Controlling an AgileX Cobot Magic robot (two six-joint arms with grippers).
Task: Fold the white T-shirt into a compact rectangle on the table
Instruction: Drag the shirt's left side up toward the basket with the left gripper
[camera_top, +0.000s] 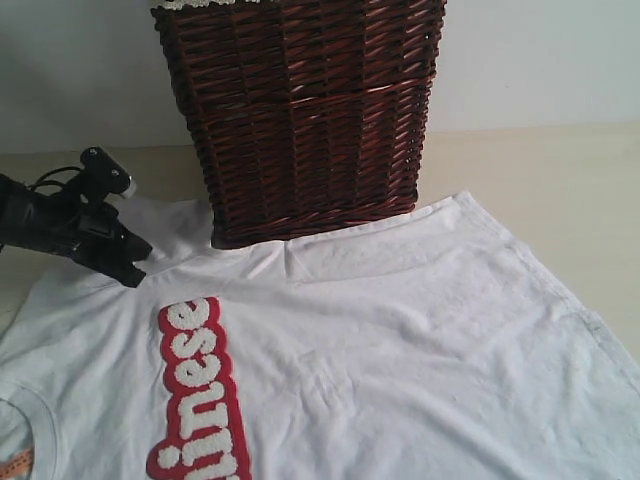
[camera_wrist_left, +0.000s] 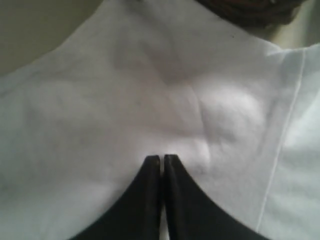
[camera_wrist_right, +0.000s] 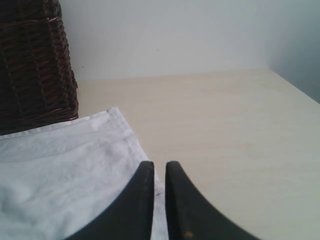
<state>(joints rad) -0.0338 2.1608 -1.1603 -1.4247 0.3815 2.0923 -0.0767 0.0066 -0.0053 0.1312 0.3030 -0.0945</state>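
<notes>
The white T-shirt (camera_top: 400, 330) lies spread on the table (camera_top: 560, 190), its red band (camera_top: 195, 390) of fuzzy white letters at the lower left and an orange neck tag (camera_top: 15, 465) at the corner. My left gripper (camera_top: 135, 272) presses down on the shirt's far left part by the sleeve. Seen from the left wrist, this gripper (camera_wrist_left: 162, 157) is shut, and a small ridge of cloth (camera_wrist_left: 125, 100) rises at its tips. My right gripper (camera_wrist_right: 159, 165) is out of the exterior view. Its fingers stand a sliver apart with the shirt's edge (camera_wrist_right: 60, 165) running between them.
A dark wicker basket (camera_top: 300, 110) stands on the table right behind the shirt, its base touching the hem. This basket (camera_wrist_right: 30, 65) also shows in the right wrist view, beside bare table (camera_wrist_right: 225, 125) that runs to a pale wall.
</notes>
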